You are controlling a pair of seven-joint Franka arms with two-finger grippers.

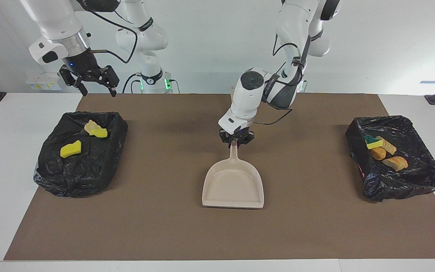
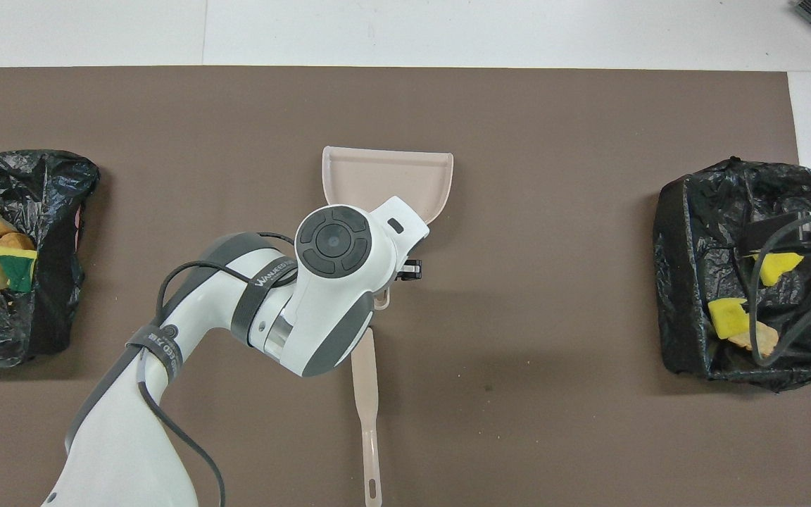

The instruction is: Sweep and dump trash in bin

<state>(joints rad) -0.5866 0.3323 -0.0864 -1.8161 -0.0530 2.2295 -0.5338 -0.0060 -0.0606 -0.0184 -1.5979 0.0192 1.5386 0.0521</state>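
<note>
Dustpan [image 1: 233, 184] in the grasp of the left gripper [image 1: 235, 140] sits at the middle of the brown mat [image 1: 164, 226], its beige handle clenched between the fingers and its open mouth pointing away from the robots, toward six o'clock in the facing view. In the overhead view the pan [image 2: 388, 176] points to twelve o'clock, with the left arm's white wrist covering its handle end. Whether the pan rests on the mat or hangs just above it cannot be told.

Brush [image 2: 367, 415], beige with a long handle, lies on the mat nearer to the robots than the dustpan, at six o'clock from it in the overhead view; only a sliver shows in the facing view.

Trash is split between two bins lined with black bags. The bin at the left arm's end [image 1: 395, 158], at three o'clock in the facing view, holds orange-brown lumps [image 1: 395, 162] and a yellow and green sponge bit [image 1: 373, 142]. The bin at the right arm's end [image 1: 79, 155], at nine o'clock, holds a yellow sponge piece [image 1: 70, 149] and a pale chunk beside another yellow bit [image 1: 95, 128].

Right gripper [image 1: 94, 87] waits in the air with its fingers released and spread, holding nothing, over the mat's edge beside its bin.
</note>
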